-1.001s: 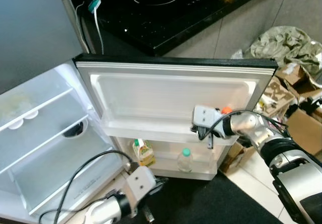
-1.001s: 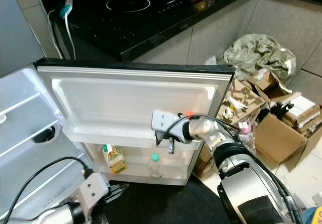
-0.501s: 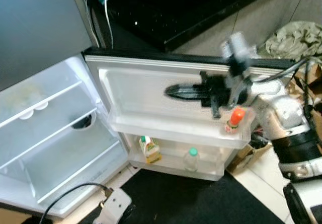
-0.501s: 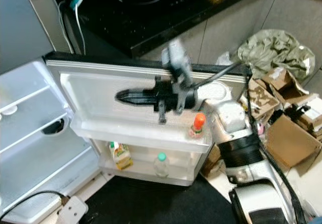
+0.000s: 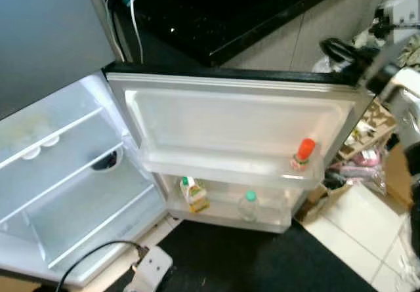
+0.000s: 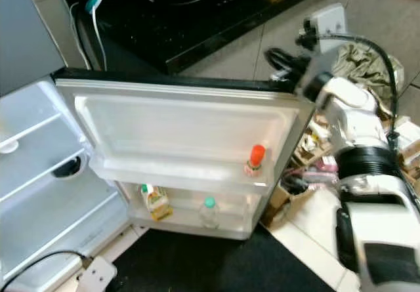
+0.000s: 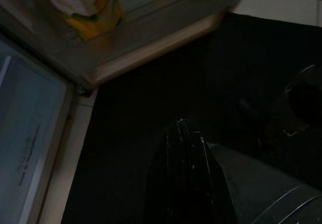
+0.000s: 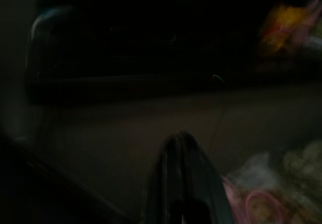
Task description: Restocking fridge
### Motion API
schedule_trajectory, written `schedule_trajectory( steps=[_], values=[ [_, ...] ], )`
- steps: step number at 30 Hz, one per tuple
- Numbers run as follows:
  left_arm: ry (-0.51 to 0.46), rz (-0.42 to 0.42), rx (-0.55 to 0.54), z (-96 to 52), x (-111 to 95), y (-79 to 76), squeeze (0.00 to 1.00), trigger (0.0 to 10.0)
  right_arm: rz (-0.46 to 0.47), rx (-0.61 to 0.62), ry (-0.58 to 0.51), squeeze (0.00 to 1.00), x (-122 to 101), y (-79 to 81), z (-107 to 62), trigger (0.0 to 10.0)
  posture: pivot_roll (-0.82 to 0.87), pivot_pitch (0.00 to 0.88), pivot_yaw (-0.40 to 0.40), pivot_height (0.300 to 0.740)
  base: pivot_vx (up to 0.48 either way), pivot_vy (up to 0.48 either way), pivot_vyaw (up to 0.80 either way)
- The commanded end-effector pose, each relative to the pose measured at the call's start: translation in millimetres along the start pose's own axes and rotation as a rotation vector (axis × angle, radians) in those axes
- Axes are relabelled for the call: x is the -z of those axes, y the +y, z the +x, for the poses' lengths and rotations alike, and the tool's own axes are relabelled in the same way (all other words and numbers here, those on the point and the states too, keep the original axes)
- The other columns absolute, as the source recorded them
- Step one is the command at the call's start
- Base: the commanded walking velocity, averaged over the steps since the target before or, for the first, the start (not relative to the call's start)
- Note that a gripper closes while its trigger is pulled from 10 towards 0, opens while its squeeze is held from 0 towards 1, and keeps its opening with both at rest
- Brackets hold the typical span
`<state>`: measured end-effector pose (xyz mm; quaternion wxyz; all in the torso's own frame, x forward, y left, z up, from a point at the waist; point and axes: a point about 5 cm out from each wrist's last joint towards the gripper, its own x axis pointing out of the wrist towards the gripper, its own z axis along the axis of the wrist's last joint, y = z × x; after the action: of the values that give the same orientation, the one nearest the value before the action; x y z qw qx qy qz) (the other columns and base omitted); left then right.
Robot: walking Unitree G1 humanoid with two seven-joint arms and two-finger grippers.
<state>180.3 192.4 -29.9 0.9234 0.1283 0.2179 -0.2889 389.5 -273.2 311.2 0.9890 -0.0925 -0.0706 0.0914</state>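
Clutter of cardboard boxes (image 6: 308,138) sits right of the open fridge door (image 5: 230,118). Upper door shelf (image 5: 230,170) holds an orange-capped bottle (image 5: 302,154) at its right end; lower shelf holds a juice carton (image 5: 192,195) and green-capped bottle (image 5: 247,206). Right gripper (image 6: 279,59), fingers together and empty, hangs above the door's far right corner. Left gripper (image 7: 182,133), pressed closed, is low over a black floor mat (image 5: 249,262). Black cooktop (image 5: 223,3) beyond.

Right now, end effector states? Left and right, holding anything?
Left end effector: closed, holding nothing, low over the black floor mat.
Right end effector: closed, holding nothing, raised by the top corner of the fridge door.
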Motion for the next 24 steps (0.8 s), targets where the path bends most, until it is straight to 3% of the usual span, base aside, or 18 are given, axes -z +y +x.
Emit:
schedule_trajectory(
  steps=[1,2,4,5,7,12,17,21,23,24],
  values=[
    [0.043,-0.011,0.008,-7.5,13,-3.7,0.00,10.0,-0.021,0.118,0.124,0.00,34,-14.4,-11.1,10.0,-0.06,0.141,0.050,0.726,0.000,0.000,0.00],
    [0.043,-0.011,0.008,-7.5,13,-3.7,0.00,10.0,-0.021,0.118,0.124,0.00,34,-14.4,-11.1,10.0,-0.06,0.141,0.050,0.726,0.000,0.000,0.00],
    [0.054,-0.017,0.007,-8.3,18,-4.9,0.00,10.0,-0.039,0.221,0.218,0.00,64,-30.1,-27.2,10.0,-0.06,0.137,0.051,0.726,0.000,0.000,0.00],
    [0.054,-0.017,0.007,-8.3,18,-4.9,0.00,10.0,-0.039,0.221,0.218,0.00,64,-30.1,-27.2,10.0,-0.06,0.137,0.051,0.726,0.000,0.000,0.00],
    [0.057,-0.021,0.007,-8.2,19,-5.8,0.00,10.0,-0.030,0.251,0.267,0.00,84,-33.0,-36.9,10.0,-0.06,0.134,0.054,0.726,0.000,0.000,0.00],
    [0.052,-0.022,0.010,-7.5,19,-5.5,0.00,10.0,0.011,0.270,0.279,0.00,97,-32.4,-42.4,10.0,-0.06,0.134,0.056,0.726,0.000,0.000,0.00],
    [0.044,-0.025,0.004,-6.5,18,-3.6,0.00,10.0,0.314,0.125,0.167,0.00,112,-19.0,-47.1,10.0,-0.06,0.132,0.055,0.726,0.000,0.000,0.00],
    [0.048,-0.027,0.002,-4.6,18,-1.2,0.00,10.0,0.383,0.067,0.125,0.00,115,-11.9,-47.1,10.0,-0.06,0.133,0.057,0.726,0.000,0.000,0.00],
    [0.057,-0.030,0.001,-1.6,17,1.2,0.00,10.0,0.471,-0.040,0.074,0.00,122,4.1,-47.2,10.0,-0.06,0.133,0.057,0.726,0.000,0.000,0.00],
    [0.057,-0.030,0.001,-1.6,17,1.2,0.00,10.0,0.471,-0.040,0.074,0.00,122,4.1,-47.2,10.0,-0.06,0.133,0.057,0.726,0.000,0.000,0.00]
  ],
)
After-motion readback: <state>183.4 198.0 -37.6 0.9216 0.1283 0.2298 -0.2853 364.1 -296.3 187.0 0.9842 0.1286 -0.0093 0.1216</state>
